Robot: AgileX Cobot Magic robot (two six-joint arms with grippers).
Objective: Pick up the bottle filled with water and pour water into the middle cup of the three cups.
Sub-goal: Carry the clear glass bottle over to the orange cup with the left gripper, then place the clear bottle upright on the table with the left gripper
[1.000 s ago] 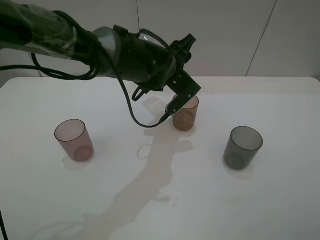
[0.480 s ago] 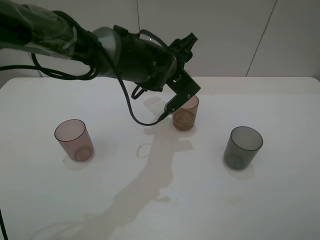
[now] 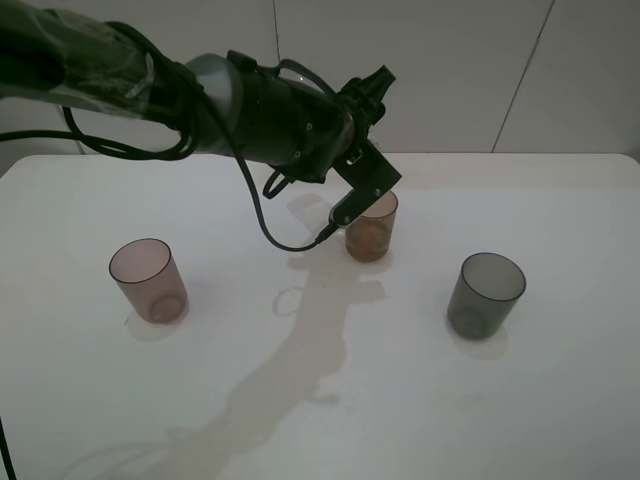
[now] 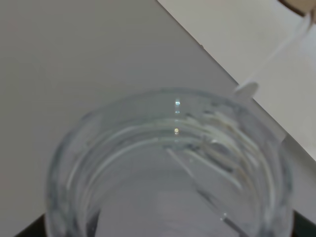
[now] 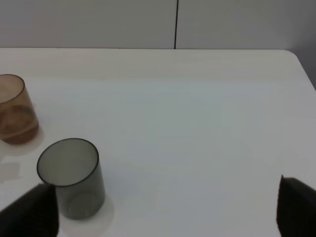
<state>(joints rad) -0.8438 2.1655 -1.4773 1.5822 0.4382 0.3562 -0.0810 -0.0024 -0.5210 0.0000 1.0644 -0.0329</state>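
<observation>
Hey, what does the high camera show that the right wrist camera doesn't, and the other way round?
Only the high view: the left arm, its end at the rim of the amber middle cup, and the pinkish cup. Only the right wrist view: the right gripper, jaws wide apart with nothing between them. Both: the middle cup, the dark grey cup and the white table.

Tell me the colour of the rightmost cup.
The cup is dark smoky grey, clearest in the exterior high view.
</observation>
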